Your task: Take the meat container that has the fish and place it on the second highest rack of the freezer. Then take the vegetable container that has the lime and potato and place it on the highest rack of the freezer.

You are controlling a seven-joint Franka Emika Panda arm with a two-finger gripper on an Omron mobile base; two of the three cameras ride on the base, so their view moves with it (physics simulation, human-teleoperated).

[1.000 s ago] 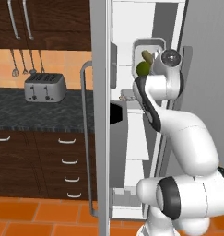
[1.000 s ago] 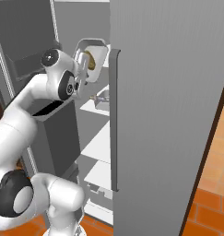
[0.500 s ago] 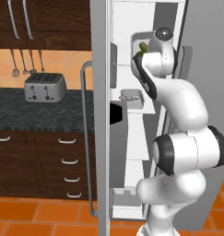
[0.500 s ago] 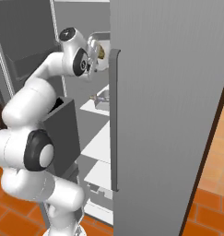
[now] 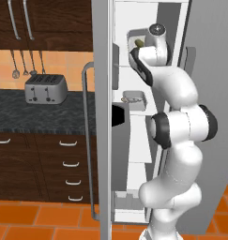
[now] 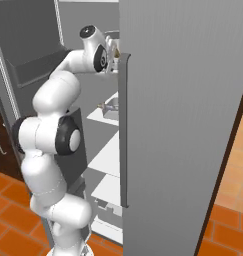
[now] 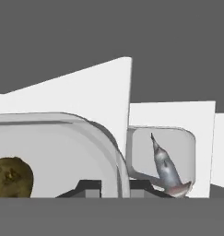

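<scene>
The freezer (image 5: 102,140) stands open, and my arm reaches high into its white interior. In the hand view my gripper (image 7: 115,189) is shut on the rim of the vegetable container (image 7: 62,138). The tan potato (image 7: 9,177) lies inside that tray. From the left base the vegetable container (image 5: 134,38) is up at the top rack, with the tan potato (image 5: 139,43) showing in it. The meat container (image 5: 134,99) rests on a rack lower down, apart from the gripper. It also shows as the meat container (image 7: 162,154) holding the grey fish (image 7: 165,168), and as the meat container (image 6: 112,106).
The freezer's door (image 6: 183,125) fills the right side, close beside my arm. A dark door bin (image 5: 120,115) juts out at mid height. White shelves (image 6: 110,155) lie below. A toaster (image 5: 45,89) sits on the dark counter (image 5: 40,115) to the left, above wooden drawers (image 5: 64,164).
The arm has stretched upward and further into the freezer, carrying the vegetable container deeper in at the top rack. The meat container stayed put.
</scene>
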